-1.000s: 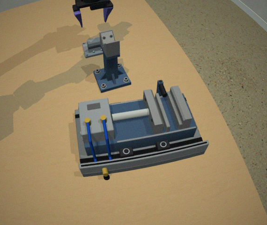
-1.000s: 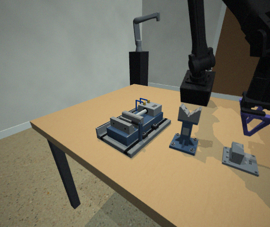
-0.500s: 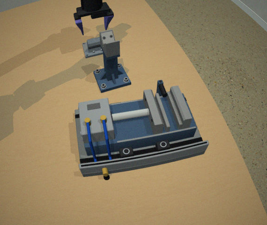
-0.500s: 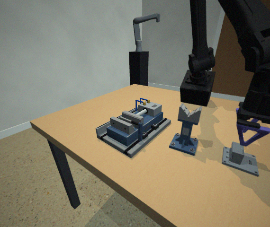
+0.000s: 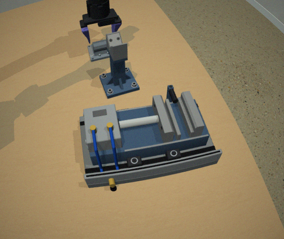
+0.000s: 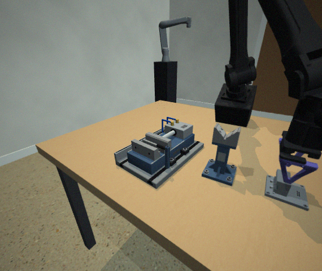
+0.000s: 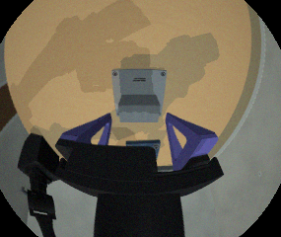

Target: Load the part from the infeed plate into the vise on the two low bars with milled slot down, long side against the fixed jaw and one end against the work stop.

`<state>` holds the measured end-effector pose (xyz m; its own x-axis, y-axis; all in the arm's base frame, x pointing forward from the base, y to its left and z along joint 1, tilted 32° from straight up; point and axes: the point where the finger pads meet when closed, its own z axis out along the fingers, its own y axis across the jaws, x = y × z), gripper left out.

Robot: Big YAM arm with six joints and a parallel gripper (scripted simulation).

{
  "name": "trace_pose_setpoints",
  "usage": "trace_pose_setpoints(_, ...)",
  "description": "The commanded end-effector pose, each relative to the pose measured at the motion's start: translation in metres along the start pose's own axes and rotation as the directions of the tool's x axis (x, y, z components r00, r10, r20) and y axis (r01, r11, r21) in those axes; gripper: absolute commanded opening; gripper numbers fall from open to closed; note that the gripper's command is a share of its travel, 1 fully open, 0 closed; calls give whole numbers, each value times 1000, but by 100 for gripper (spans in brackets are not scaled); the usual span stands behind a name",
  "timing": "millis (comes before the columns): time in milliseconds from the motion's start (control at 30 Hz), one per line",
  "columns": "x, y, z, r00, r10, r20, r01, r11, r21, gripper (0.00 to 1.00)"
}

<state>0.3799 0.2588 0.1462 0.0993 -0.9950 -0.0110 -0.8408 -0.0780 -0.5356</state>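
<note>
The part (image 6: 282, 184) is a small grey block on the grey infeed plate at the far side of the table. It also shows in the wrist view (image 7: 139, 102), and in the top view (image 5: 99, 45) partly behind the V-block. My gripper (image 6: 288, 178) (image 7: 138, 117) (image 5: 101, 36) is open and empty. It hangs low over the part, with its purple fingers either side of it. The vise (image 5: 147, 136) is open. Its moving jaw (image 5: 162, 118) is on the white rod, and the fixed jaw (image 5: 192, 113) is beyond the two low bars (image 5: 179, 117). The black work stop (image 5: 173, 94) stands at their far end.
The V-block (image 5: 116, 50) stands on a blue post with a bolted base (image 5: 118, 82), between the infeed plate and the vise; it also shows in the exterior view (image 6: 226, 135). The air cylinder block (image 5: 100, 126) has blue hoses. The arm's black base (image 6: 235, 106) sits behind the V-block.
</note>
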Motion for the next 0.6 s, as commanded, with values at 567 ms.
trace_pose_setpoints(567, 5, -5, 33, 1000, 7, -8, -7, 1000, 1, 81)
